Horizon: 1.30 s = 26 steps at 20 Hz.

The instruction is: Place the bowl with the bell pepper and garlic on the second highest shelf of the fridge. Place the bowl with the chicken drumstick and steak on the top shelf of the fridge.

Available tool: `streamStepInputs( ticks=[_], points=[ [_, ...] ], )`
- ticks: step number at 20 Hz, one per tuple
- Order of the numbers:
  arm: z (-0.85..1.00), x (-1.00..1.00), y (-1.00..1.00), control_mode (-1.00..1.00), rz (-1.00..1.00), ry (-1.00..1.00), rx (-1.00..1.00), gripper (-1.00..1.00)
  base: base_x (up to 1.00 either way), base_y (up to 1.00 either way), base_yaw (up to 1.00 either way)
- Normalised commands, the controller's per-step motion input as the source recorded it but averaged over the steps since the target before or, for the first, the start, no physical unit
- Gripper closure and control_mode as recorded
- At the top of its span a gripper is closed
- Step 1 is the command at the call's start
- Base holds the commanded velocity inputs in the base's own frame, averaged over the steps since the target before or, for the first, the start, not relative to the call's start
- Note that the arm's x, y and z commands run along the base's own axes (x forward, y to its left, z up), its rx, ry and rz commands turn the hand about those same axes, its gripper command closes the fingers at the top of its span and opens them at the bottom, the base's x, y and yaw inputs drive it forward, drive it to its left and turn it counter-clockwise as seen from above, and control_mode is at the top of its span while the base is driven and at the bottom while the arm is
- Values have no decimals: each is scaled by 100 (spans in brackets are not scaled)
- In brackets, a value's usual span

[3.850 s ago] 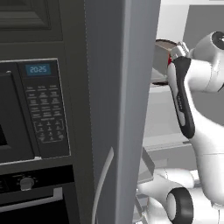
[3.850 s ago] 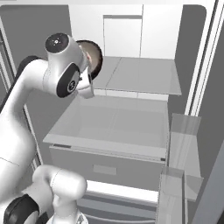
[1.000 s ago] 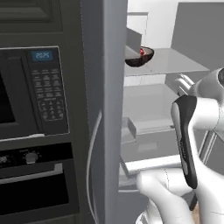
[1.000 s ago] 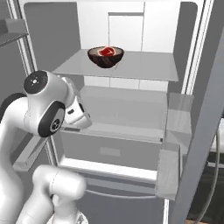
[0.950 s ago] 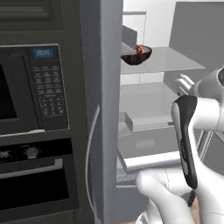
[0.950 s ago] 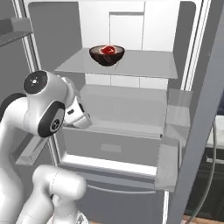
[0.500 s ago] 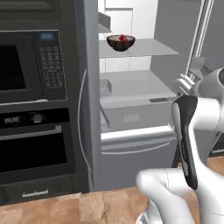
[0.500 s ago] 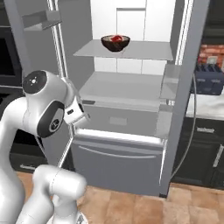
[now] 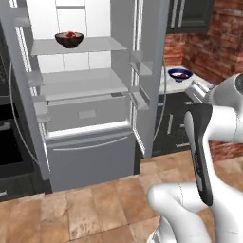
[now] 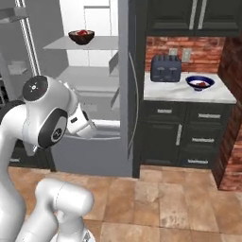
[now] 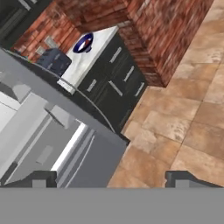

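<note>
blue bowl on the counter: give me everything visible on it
The blue bowl is small and round, dark blue on the outside and rim, white inside, glossy like glazed ceramic. It sits upright on the pale marble-look counter, right of the dark toaster and clear of it, in front of the brick wall. Small reddish contents lie inside; what they are is too small to tell. Nothing else touches it. The hand view shows it from above at an angle.

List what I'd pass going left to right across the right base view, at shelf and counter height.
Brown bowl on the fridge's top shelf → fridge door → toaster → blue bowl on the counter → brick wall.
</note>
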Motion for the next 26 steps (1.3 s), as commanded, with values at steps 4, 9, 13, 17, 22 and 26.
streamStepInputs(
  ticks=[4, 9, 13, 17, 22, 26],
  points=[
    [0, 0, 0, 100, 0, 0, 0, -100, 20, -100, -30],
    [0, 0, 0, 100, 0, 0, 0, -100, 95, -100, -6],
    [0, 0, 0, 100, 0, 0, 0, -100, 100, -100, 5],
    [0, 0, 0, 100, 0, 0, 0, -100, 100, -100, 0],
    [0, 0, 0, 100, 0, 0, 0, -100, 100, -71, 7],
    [0, 0, 0, 100, 0, 0, 0, -100, 100, -57, -4]
  ],
)
